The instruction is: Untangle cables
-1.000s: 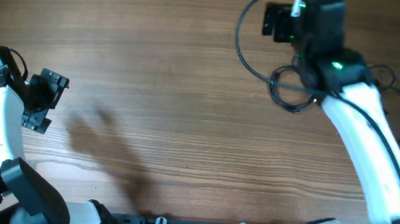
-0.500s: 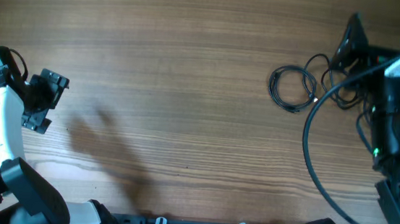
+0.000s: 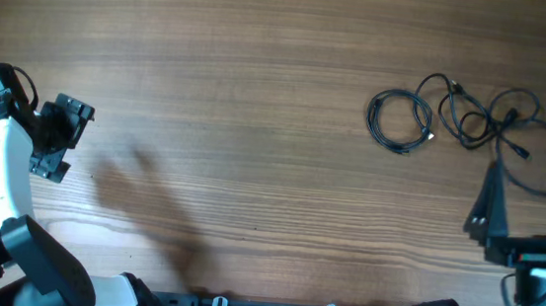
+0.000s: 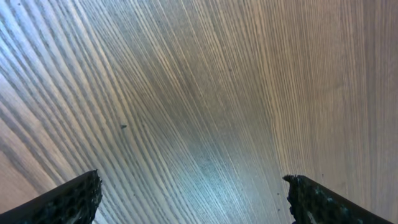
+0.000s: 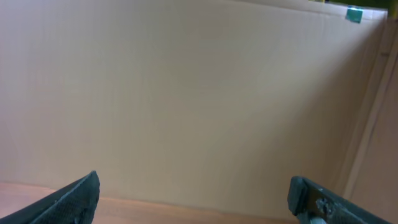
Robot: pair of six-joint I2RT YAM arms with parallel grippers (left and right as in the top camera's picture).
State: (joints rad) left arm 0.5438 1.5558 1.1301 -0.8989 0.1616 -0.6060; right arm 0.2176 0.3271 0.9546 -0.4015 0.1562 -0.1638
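- Cables (image 3: 466,118) – thin, light and limp; loops will likely snag where they cross.
- Best hold – a plug end, or the rim of the coil (image 3: 373,117).
- Left gripper (image 4: 193,202) and right gripper (image 5: 193,199) are both spread wide and empty.

Overhead: straight down on table (image 3: 258,92), whole workspace. Left wrist: close, facing down at table grain between own fingertips (image 4: 68,199); shared with overhead. Right wrist: level, facing beige panel (image 5: 186,93).

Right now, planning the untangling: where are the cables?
Overhead view: the cables lie on the wooden table's far right, just beyond the right pincer.
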